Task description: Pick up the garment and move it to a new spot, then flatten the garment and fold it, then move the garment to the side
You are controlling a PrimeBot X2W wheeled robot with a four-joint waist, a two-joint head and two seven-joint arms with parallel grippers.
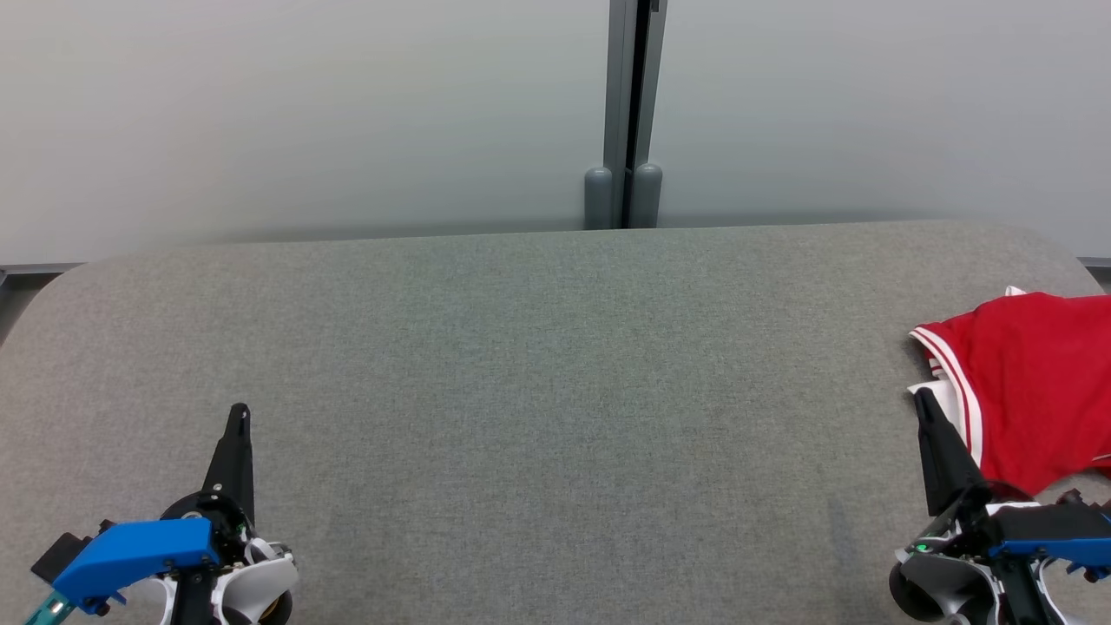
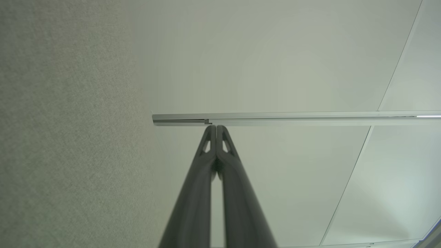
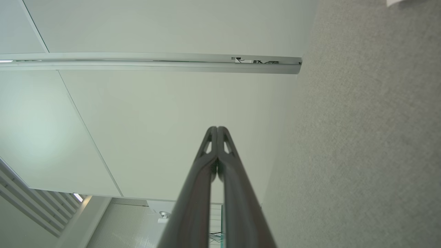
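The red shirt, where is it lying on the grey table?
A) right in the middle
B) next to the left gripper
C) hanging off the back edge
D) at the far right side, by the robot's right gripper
D: the red shirt lies at the right end of the table, just past the tip of the right gripper.

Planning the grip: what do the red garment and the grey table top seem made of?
The red garment: thin soft fabric, likely a synthetic sports jersey; it lies in limp folds, with white striped trim. The grey table top: matte woven or felt-like cloth covering; flecked, grainy texture, no shine.
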